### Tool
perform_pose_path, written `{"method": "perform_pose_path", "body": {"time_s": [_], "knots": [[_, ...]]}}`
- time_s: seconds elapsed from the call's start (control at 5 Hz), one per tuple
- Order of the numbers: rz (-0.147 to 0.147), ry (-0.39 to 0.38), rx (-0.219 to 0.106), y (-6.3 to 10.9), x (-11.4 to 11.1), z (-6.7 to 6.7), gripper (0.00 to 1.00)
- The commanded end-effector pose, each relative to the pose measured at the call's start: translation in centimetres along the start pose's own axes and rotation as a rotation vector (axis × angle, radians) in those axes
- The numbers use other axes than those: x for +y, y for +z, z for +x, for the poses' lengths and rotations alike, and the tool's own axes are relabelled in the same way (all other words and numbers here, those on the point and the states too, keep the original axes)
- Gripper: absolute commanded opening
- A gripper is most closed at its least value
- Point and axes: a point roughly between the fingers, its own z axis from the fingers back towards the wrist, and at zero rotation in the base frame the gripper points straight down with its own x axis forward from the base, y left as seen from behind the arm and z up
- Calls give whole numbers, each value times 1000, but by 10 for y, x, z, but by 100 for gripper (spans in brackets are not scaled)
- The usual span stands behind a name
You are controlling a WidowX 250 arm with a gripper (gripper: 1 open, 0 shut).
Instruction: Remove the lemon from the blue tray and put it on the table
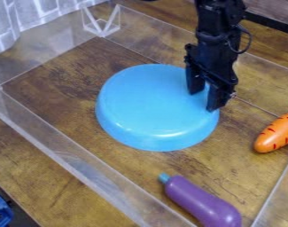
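The blue tray (140,106) lies in the middle of the dark wooden table (58,93), and its visible surface is bare. My black gripper (206,96) hangs over the tray's right rim with its fingers pointing down and a narrow gap between them. No lemon shows anywhere; only the blue tray shows between the fingers.
An orange toy carrot (276,133) lies on the table at the right edge. A purple toy eggplant (203,202) lies near the front. Clear acrylic walls (45,142) ring the table on the left, front and back.
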Motion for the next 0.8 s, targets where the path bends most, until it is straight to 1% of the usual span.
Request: {"method": "perform_pose_path", "body": {"time_s": [0.0, 0.6], "knots": [[-4, 29, 125, -40, 13, -32, 0], [2, 28, 135, -38, 14, -35, 0]]}}
